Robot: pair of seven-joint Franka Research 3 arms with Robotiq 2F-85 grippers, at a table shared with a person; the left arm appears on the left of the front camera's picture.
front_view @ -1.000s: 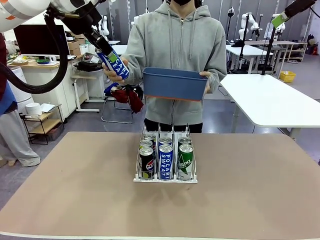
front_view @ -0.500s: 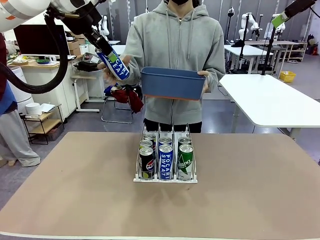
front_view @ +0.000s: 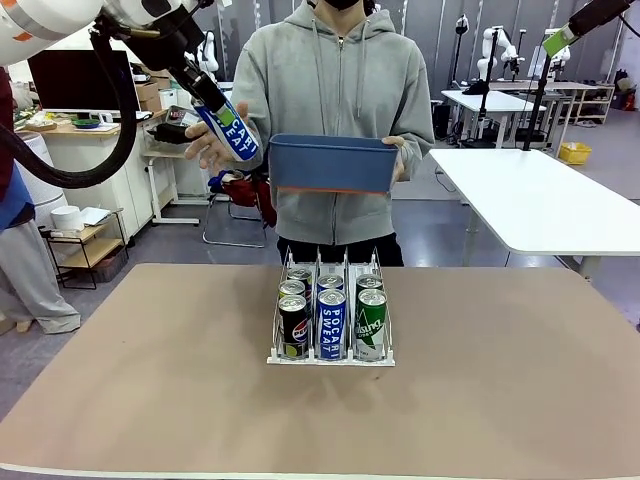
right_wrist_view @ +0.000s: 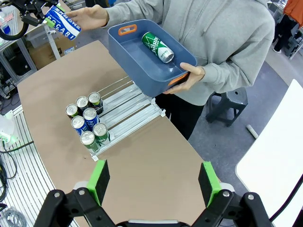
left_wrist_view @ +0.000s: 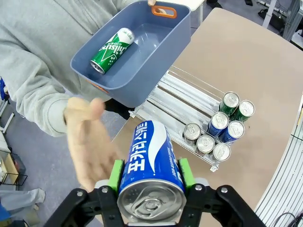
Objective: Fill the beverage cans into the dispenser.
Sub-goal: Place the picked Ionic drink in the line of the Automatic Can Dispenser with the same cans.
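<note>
Front view shows the blue can squeezed between the left fingers, high up at the far left, slanting, bottom pointing down and right. Right fingers spread wide.

Brown tabletop, near, spanning the full width. Grey floor beyond it. White tables, right, ranged toward the far end. Yellow bin, far right. Black monitor on a light desk, far left. Low shelf holding white rolls, left. Grey panelled wall, far.
</note>
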